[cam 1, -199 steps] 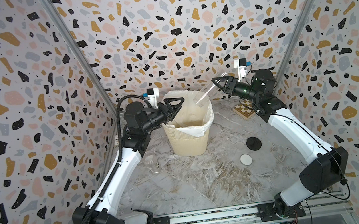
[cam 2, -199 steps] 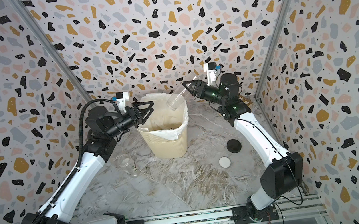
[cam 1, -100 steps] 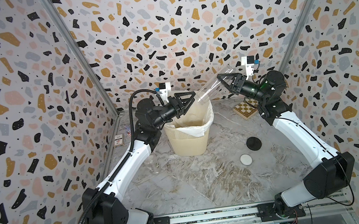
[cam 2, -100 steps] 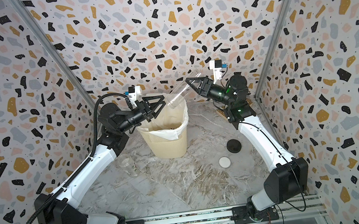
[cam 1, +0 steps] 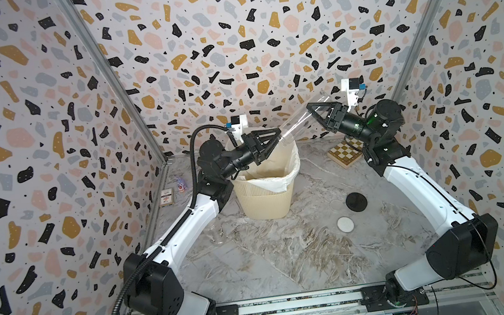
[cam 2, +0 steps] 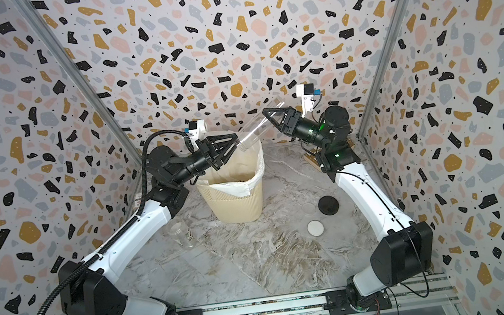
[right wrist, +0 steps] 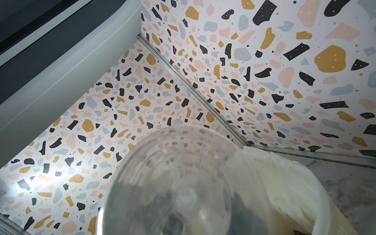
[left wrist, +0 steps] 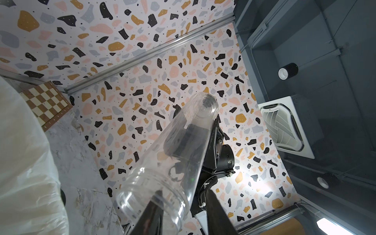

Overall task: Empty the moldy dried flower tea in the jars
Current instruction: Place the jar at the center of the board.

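In both top views my right fingers (cam 1: 311, 108) are clamped on the tall jar (cam 1: 297, 123) close to its bottom, high above the far middle of the counter (cam 1: 289, 258). The jar slopes down to the left, with its open mouth over the far side of the bin (cam 1: 265, 199) and the white bag (cam 1: 292, 166) lining it. My left fingers (cam 1: 277, 136) reach in from the left and meet the jar at its mouth. The jar looks clear along its whole length, and in a top view a thin streak of dark tea (cam 2: 240, 181) lies inside the bag. A second jar (cam 2: 183, 233) stands on the counter left of the bin, just beside my left forearm. Right of the bin lie a black lid (cam 1: 356, 201) and, nearer, a white lid (cam 1: 345, 224). A chessboard (cam 1: 345, 153) sits at the far right, under my right arm. In the left wrist view the tall jar (left wrist: 173, 162) points away from the camera, mouth closest. One left finger shows through its wall and the other lies outside it; I cannot tell whether they press on the rim or only straddle it. In the right wrist view the jar's blurred bottom (right wrist: 183, 183) fills the foreground, with the bag (right wrist: 274, 173) and the bin's ribbed wall (right wrist: 341, 227) beyond it.
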Controlling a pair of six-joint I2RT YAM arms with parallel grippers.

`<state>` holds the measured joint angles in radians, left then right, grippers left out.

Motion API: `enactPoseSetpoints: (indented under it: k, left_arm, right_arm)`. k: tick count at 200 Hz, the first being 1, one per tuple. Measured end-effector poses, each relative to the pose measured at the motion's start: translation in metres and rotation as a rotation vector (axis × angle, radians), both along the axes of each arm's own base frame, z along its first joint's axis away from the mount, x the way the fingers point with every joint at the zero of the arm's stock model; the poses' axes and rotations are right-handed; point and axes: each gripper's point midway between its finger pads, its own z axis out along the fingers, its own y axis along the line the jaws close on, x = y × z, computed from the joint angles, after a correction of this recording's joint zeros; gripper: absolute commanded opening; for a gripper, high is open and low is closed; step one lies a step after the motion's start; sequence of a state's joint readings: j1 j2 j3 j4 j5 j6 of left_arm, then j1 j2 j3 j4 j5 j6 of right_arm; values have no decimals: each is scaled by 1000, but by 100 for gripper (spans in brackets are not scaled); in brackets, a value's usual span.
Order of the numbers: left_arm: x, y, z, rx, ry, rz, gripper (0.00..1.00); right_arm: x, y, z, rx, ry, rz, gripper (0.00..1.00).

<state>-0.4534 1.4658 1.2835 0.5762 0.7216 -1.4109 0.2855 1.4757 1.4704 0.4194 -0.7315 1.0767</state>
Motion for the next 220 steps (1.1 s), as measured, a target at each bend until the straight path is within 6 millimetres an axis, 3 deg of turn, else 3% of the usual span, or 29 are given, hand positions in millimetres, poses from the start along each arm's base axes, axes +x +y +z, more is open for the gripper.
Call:
enactPoseSetpoints:
  k: [12, 91, 117, 164, 220]
  left_arm:
    - [-1, -1, 0, -3, 5, -3, 22]
    - [-3, 0, 7, -36, 7, -14, 11]
    - [-4, 1, 12, -52, -13, -15, 11]
    - [-8, 3, 23, -106, -53, -29, 24]
    - [-11, 4, 28, -135, -72, -40, 14]
  right_arm:
    - [0, 0, 0, 0, -2, -2, 46]
    - [-2, -2, 5, 8, -10, -12, 46]
    - [-4, -3, 8, 17, -10, -11, 46]
    - [-8, -2, 13, 47, -14, 14, 46]
    - [-11, -2, 18, 73, -18, 33, 46]
